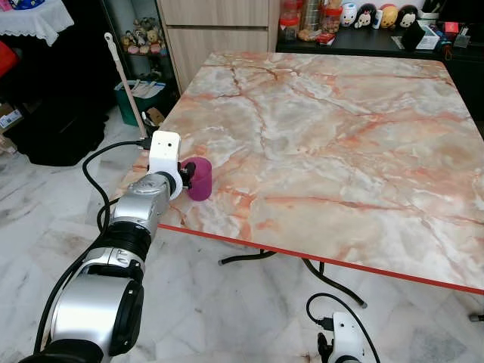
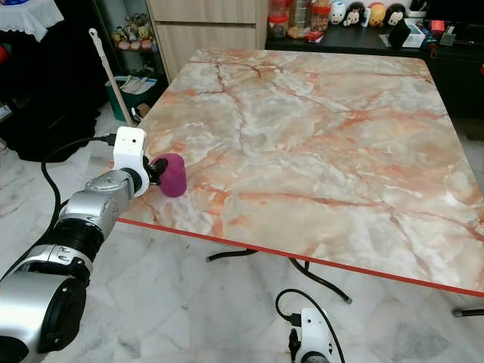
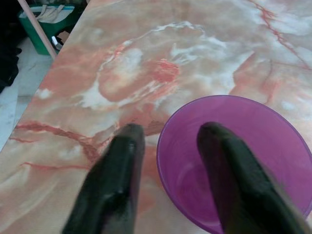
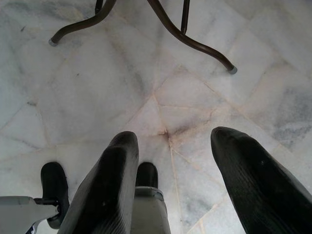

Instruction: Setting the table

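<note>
The bench [image 1: 333, 144] is a square top of cream marble veined in orange-red, with a thin red edge, standing on dark curved metal legs [image 4: 195, 44] over a floor [image 1: 227, 310] of pale grey-white marble tiles. A purple plastic cup [image 1: 200, 178] stands upright on the bench near its front left corner. The left claw [image 3: 165, 161] is at the cup: one black finger [image 3: 229, 175] sits inside the cup and the other lies outside, straddling the rim; whether they press the wall cannot be told. The right claw [image 4: 195, 175] hangs low beside the bench, fingers spread apart, pointing at the floor. Behind the bench stand a wooden cabinet [image 1: 219, 30], a dark counter [image 1: 378, 41] carrying jars and toy figures, and a green bin [image 1: 140, 98].
</note>
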Robot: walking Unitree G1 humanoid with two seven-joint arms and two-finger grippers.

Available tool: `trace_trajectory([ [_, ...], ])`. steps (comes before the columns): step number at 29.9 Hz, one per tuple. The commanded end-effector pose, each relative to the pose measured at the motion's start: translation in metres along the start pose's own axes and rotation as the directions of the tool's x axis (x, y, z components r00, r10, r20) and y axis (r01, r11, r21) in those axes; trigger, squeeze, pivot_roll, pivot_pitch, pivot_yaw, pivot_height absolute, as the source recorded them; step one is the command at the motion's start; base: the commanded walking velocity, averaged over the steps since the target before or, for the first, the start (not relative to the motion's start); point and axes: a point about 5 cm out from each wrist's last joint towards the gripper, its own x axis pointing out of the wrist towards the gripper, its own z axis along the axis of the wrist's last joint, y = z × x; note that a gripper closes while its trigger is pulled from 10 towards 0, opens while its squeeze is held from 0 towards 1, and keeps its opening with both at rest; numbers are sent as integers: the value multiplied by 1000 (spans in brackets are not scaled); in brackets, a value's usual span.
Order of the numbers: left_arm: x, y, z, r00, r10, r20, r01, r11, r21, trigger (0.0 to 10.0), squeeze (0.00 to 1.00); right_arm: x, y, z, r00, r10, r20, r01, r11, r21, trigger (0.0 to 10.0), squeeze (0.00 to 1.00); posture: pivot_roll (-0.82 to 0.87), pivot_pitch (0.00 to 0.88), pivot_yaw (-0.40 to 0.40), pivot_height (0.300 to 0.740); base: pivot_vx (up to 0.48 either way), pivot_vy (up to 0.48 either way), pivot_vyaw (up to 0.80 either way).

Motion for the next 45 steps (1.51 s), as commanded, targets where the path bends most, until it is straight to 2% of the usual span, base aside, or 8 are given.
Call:
trace_trajectory([
  [1,1,3,5,1000,4,-4,-4,1000,11,0,0,0,0,-2,1000,0,-9,0,1000,4,10000,0,49,96,59,740,0,0,0],
  [33,0,2,3,999,-31,-11,31,999,34,0,0,0,2,-1,1000,6,-8,-6,1000,4,10000,0,53,89,60,740,0,0,0],
  [40,-12,16,44,940,82,332,-57,995,-85,0,0,0,2,-1,1000,8,-8,-8,1000,4,10000,0,48,82,61,740,0,0,0],
  [41,-15,19,50,921,92,379,-60,994,-95,2235,0,0,2,-1,1000,8,-8,-8,1000,3,10000,0,52,78,58,740,0,0,0],
  [42,-18,22,54,906,107,410,-69,992,-105,2235,0,0,2,-1,1000,9,-8,-9,1000,2,10000,0,57,77,57,740,0,0,0],
  [43,-21,24,56,894,115,434,-74,991,-109,7098,0,0,2,-1,1000,10,-8,-10,1000,0,10000,0,59,75,55,740,0,0,0],
  [44,-24,28,58,881,129,455,-90,990,-107,10000,0,0,3,-1,1000,11,-8,-11,1000,-2,10000,0,60,74,55,740,0,0,0],
  [45,-26,32,59,872,147,468,-109,988,-107,10000,0,0,3,0,1000,13,-7,-13,1000,-4,10000,0,59,71,55,740,0,0,0],
])
